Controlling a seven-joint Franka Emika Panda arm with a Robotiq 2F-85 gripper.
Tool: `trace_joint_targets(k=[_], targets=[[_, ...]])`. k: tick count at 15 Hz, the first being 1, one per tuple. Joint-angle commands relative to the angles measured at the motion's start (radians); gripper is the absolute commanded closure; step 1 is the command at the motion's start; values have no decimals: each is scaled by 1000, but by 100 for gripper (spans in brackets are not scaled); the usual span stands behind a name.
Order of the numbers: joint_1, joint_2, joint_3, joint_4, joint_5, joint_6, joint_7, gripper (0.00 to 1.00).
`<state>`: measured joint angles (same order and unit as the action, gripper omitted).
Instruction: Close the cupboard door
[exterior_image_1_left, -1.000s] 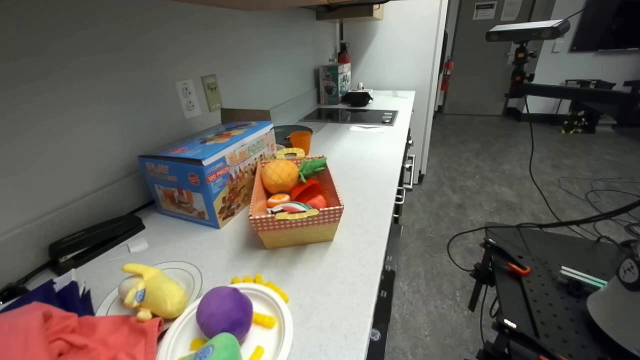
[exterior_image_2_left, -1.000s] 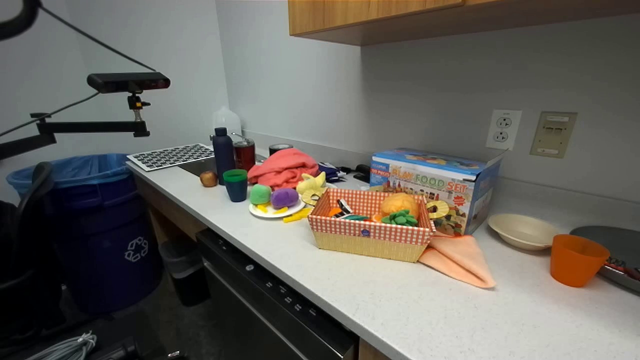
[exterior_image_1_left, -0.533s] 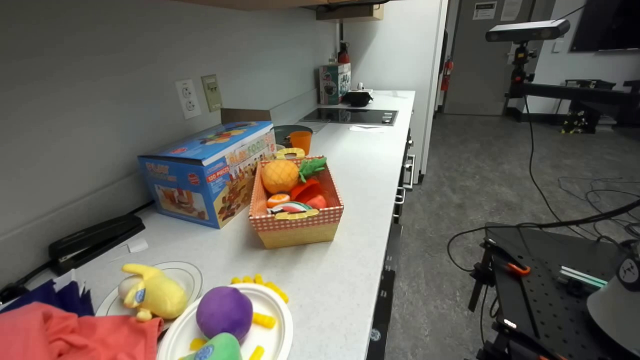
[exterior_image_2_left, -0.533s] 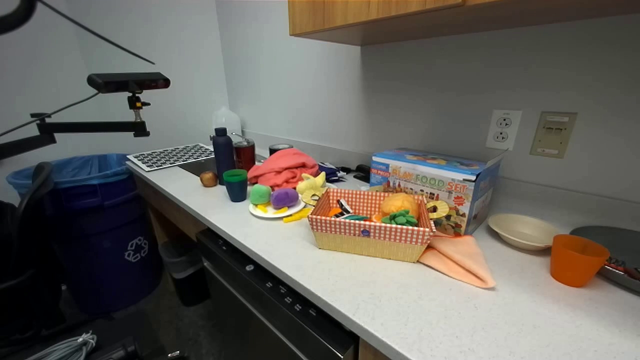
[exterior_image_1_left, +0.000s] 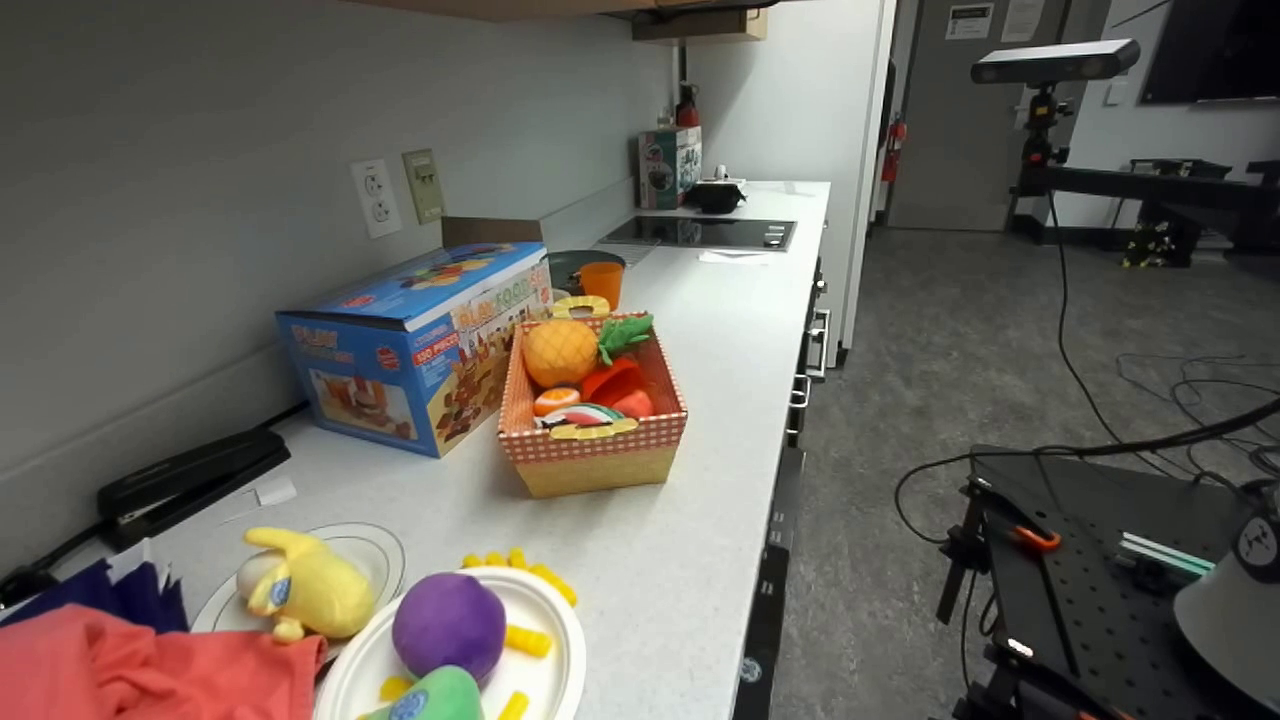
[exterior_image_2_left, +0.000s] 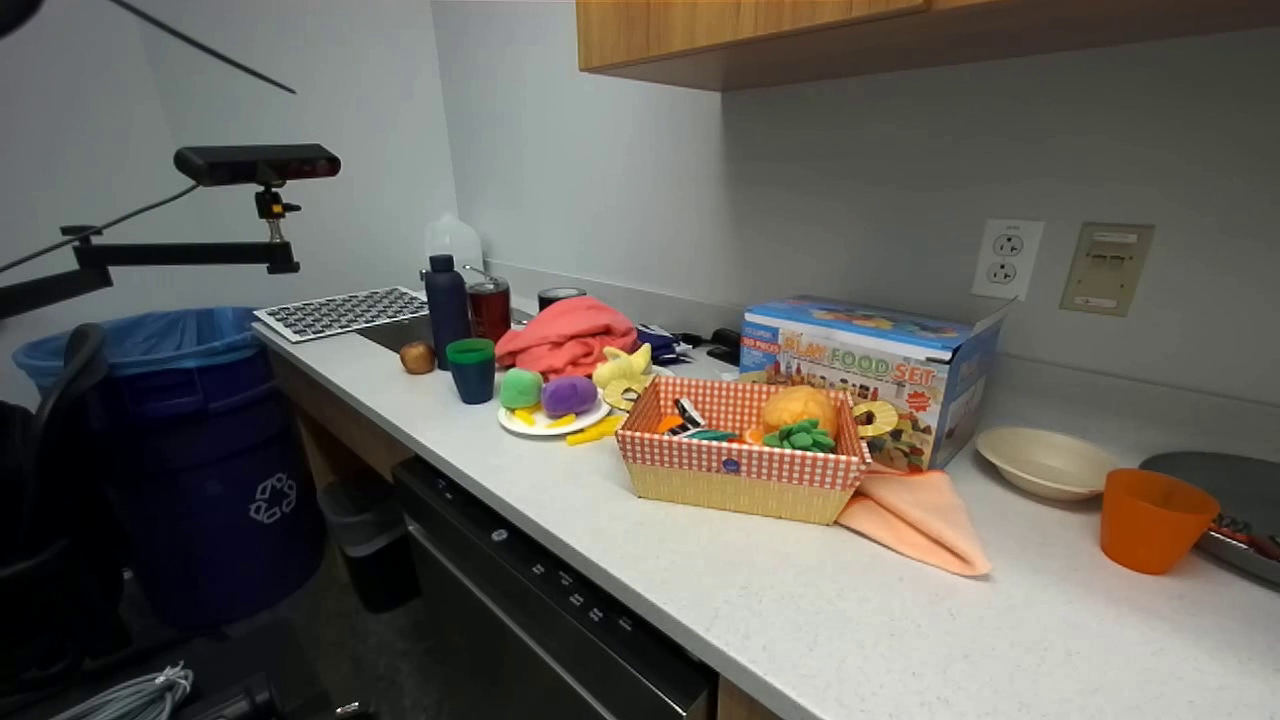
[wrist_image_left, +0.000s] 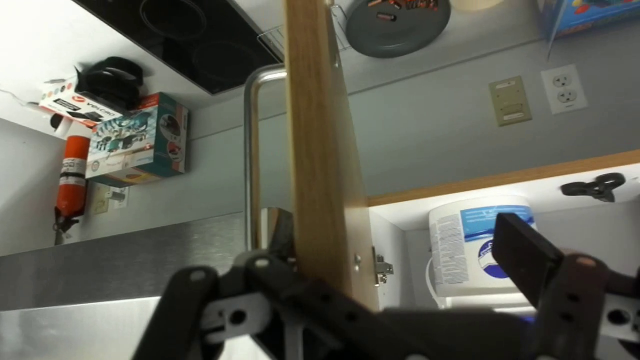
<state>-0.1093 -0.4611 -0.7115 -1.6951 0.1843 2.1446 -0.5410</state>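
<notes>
The cupboard door (wrist_image_left: 315, 125) is light wood and stands swung open, seen nearly edge-on in the wrist view, which is upside down. A metal bar handle (wrist_image_left: 251, 150) is on its outer face. Its hinge (wrist_image_left: 382, 267) joins it to the white cupboard interior (wrist_image_left: 390, 220). My gripper (wrist_image_left: 395, 230) is open around the door's edge. One finger is on the handle side, partly hidden by the door. The other is on the inner side, in front of the cupboard opening, apart from the door. I cannot tell if the handle-side finger touches the door. Neither exterior view shows the gripper.
A white tub (wrist_image_left: 482, 245) and a black clip-like object (wrist_image_left: 593, 188) are inside the cupboard. A metal hood (wrist_image_left: 125, 255) lies beside the door. The counter (exterior_image_2_left: 720, 590) below holds a basket (exterior_image_2_left: 745, 490), a play food box (exterior_image_2_left: 870, 345) and an orange cup (exterior_image_2_left: 1155, 520).
In an exterior view, the dark curved part at the upper left corner has moved up and left, almost out of the frame, and its cable has shifted with it. Counter objects have not moved.
</notes>
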Motion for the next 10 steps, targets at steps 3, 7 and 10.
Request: trace_joint_targets(k=[3, 7, 10], targets=[[17, -32, 45, 13, 14, -97, -12, 0], [27, -52, 83, 3, 22, -141, -24, 0], [32, -63, 118, -7, 23, -160, -35, 0]])
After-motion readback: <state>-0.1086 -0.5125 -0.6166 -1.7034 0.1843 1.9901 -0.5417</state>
